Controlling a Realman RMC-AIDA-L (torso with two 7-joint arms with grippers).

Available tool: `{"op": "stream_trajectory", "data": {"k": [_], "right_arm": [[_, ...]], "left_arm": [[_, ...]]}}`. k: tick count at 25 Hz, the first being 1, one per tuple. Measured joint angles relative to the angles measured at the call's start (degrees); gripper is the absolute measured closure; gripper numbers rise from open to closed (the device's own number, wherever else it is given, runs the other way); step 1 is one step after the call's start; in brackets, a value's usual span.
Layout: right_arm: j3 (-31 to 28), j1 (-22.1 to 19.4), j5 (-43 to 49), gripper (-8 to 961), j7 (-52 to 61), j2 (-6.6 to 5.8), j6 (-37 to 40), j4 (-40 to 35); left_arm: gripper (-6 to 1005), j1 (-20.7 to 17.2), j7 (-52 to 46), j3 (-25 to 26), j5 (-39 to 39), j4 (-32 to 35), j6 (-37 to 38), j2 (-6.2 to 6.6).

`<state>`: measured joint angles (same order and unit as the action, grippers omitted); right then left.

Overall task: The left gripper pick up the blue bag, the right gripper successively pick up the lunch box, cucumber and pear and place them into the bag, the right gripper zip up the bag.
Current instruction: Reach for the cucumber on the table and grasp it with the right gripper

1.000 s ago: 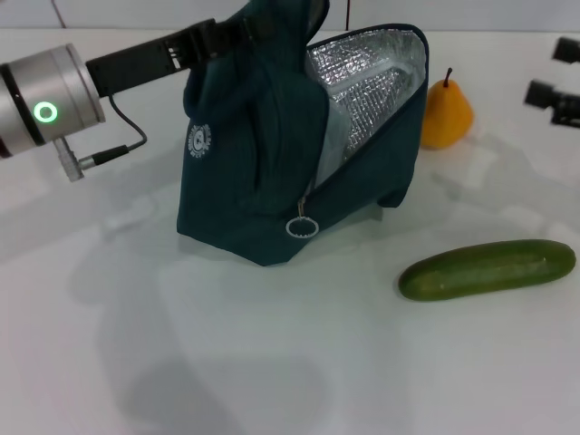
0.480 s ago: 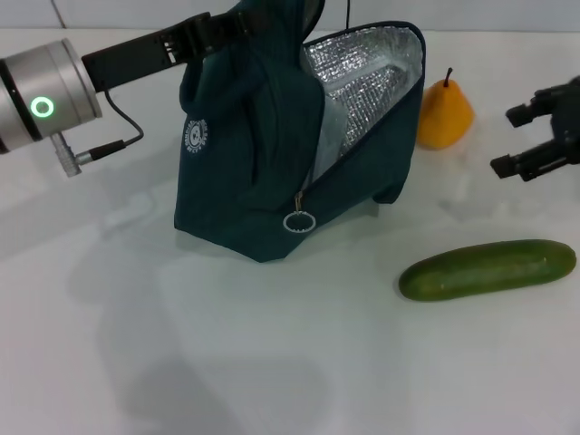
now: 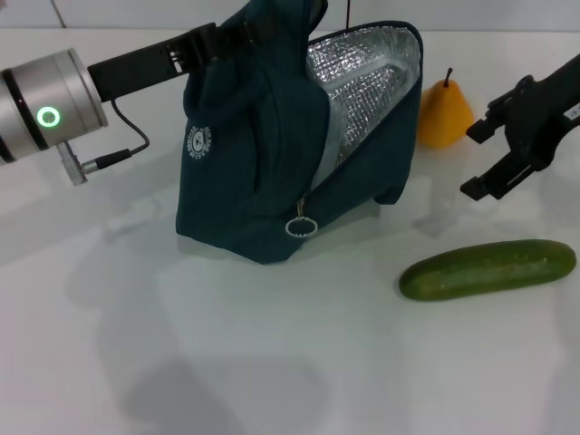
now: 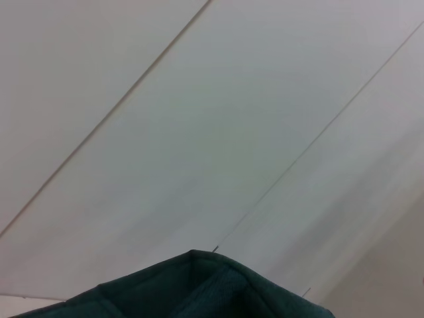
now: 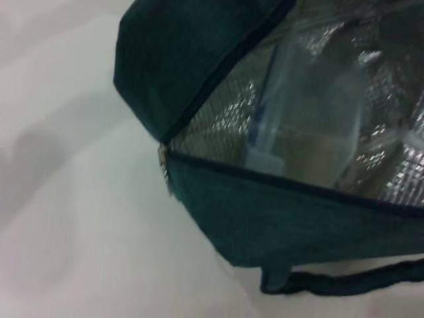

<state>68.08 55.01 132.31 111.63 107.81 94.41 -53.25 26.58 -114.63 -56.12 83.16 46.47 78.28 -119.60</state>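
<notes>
Gripping the blue bag (image 3: 263, 172) at upper left, the left gripper (image 3: 217, 41) stayed clamped; the right gripper (image 3: 485, 159), fingers apart, hovered above the cucumber (image 3: 488, 269).

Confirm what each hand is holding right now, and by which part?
Left hand holds the blue bag up by its top edge. Right hand holds nothing; it is open above the cucumber.

bag (image 3: 263, 172) stands mid-tabletop (image 3: 227, 362), mouth open to the right | lunch box (image 5: 305, 126) inside bag | pear (image 3: 444, 113) behind-right of bag | cucumber (image 3: 488, 269) front-right, lying flat | right hand (image 3: 494, 154) above, between pear and cucumber | left hand (image 3: 213, 41) at bag's top
</notes>
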Motion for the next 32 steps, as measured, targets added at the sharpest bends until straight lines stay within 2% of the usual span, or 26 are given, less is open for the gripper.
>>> {"op": "stream_trajectory", "data": {"k": [3, 12, 17, 21, 24, 32], "right_arm": [[-0.2, 1.0, 2.8, 75, 0.2, 1.15, 0.0, -0.1], [1.2, 2.4, 6.5, 78, -0.4, 3.34, 0.2, -0.3], [5.5, 3.7, 7.4, 79, -0.4, 4.32, 0.4, 1.3], [7.1, 4.4, 10.5, 79, -0.6, 6.27, 1.4, 2.2], [8.9, 4.8, 12.4, 79, -0.9, 7.17, 1.5, 3.1], [12.1, 4.9, 12.4, 80, -1.2, 7.61, -0.6, 5.0]], "left_arm": [[955, 0.1, 0.0, 0.0, 0.0, 0.0, 0.0, 0.0], [954, 0.3, 0.0, 0.0, -0.1, -0.1, 0.0, -0.08], [954, 0.3, 0.0, 0.0, -0.1, -0.1, 0.0, -0.11], [955, 0.3, 0.0, 0.0, -0.1, -0.1, 0.0, -0.11], [955, 0.3, 0.0, 0.0, -0.1, -0.1, 0.0, -0.11], [955, 0.3, 0.0, 0.0, -0.1, -0.6, -0.1, -0.1]]}}
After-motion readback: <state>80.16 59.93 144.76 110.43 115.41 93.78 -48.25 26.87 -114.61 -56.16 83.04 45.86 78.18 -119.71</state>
